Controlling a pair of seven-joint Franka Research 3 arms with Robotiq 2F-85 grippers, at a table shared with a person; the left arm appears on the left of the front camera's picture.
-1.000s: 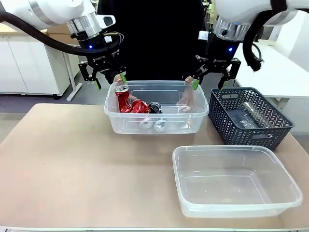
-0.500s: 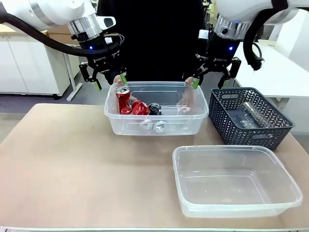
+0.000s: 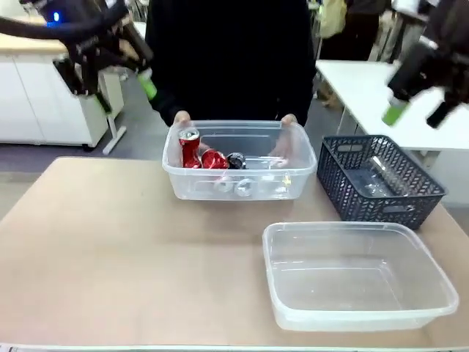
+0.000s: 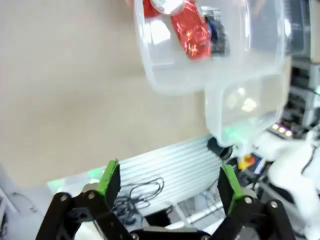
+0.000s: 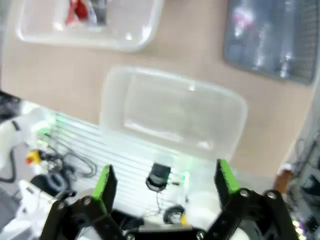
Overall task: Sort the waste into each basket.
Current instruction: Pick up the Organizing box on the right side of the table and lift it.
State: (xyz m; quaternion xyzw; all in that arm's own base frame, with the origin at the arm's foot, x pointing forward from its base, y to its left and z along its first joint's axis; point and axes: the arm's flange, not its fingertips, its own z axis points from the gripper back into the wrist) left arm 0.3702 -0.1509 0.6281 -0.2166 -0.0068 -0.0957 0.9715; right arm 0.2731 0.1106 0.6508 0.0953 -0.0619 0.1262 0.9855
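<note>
Our left hand (image 4: 169,180) and right hand (image 5: 165,179) both hang wide open and empty, high up on either side of the far tub (image 3: 300,176). We reckon that's to keep clear while the person (image 3: 227,59) grips that tub's far corners to steady it. The cans (image 3: 212,160), red and black, sit bunched in its left end. The empty tub (image 3: 440,282) waits just in front of it. The mesh basket (image 3: 352,198) right beside it holds what looks like a clear bottle (image 3: 377,176), hard to make out. Nothing sits loose on the bench (image 3: 110,242).
</note>
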